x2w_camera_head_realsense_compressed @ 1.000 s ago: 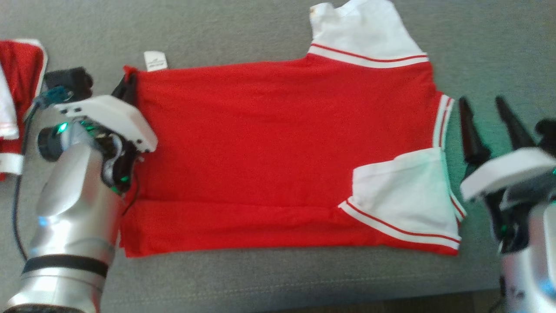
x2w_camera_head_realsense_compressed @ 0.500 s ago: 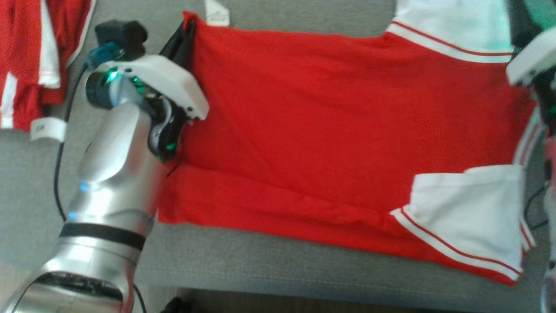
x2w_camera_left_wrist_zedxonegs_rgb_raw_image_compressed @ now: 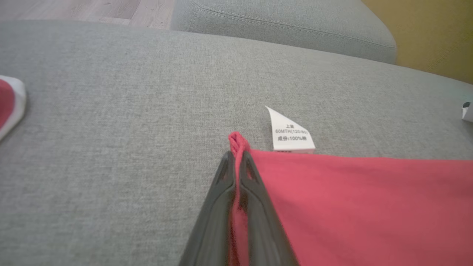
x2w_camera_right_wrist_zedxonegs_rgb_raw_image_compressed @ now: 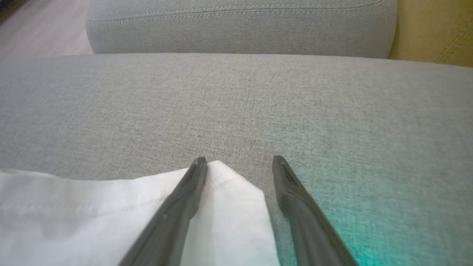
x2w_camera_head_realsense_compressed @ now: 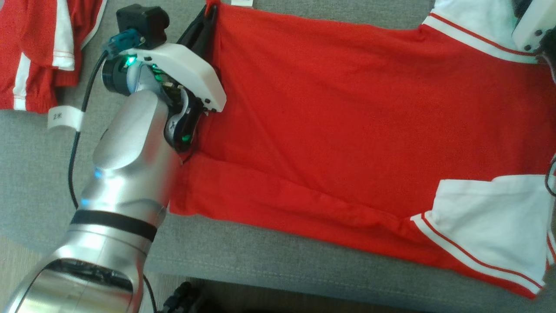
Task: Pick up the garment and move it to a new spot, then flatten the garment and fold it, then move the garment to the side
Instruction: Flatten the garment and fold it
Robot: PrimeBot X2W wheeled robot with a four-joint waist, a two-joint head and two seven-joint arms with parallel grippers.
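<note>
Grey fabric covers the sofa seat (x2w_camera_head_realsense_compressed: 269, 256) that carries the garment (x2w_camera_head_realsense_compressed: 347, 108). The garment is red and lies flat across the seat, with its near long edge folded over as a strip. The near sleeve (x2w_camera_head_realsense_compressed: 491, 217), white with red-striped trim, is folded onto the red body at the near right.

The left arm (x2w_camera_head_realsense_compressed: 126, 174) reaches in from the near left, alongside the garment's left edge. The left tool (x2w_camera_left_wrist_zedxonegs_rgb_raw_image_compressed: 236, 162) is closed, with both fingers pinching the garment's far left corner. A small tip of red cloth stands out past the fingertips. A white label (x2w_camera_left_wrist_zedxonegs_rgb_raw_image_compressed: 290, 133) lies on the seat just beyond that corner, attached at the garment's edge.

The right tool (x2w_camera_right_wrist_zedxonegs_rgb_raw_image_compressed: 239, 160) has its jaws wide apart and grips nothing. The corner of the far sleeve (x2w_camera_right_wrist_zedxonegs_rgb_raw_image_compressed: 92, 207), also white, lies between the fingers, and one finger crosses over it. Contact cannot be confirmed.

A second garment (x2w_camera_head_realsense_compressed: 34, 43), red and white, lies at the far left, apart from the first. A grey cushion (x2w_camera_right_wrist_zedxonegs_rgb_raw_image_compressed: 240, 26) stands beyond the seat.
</note>
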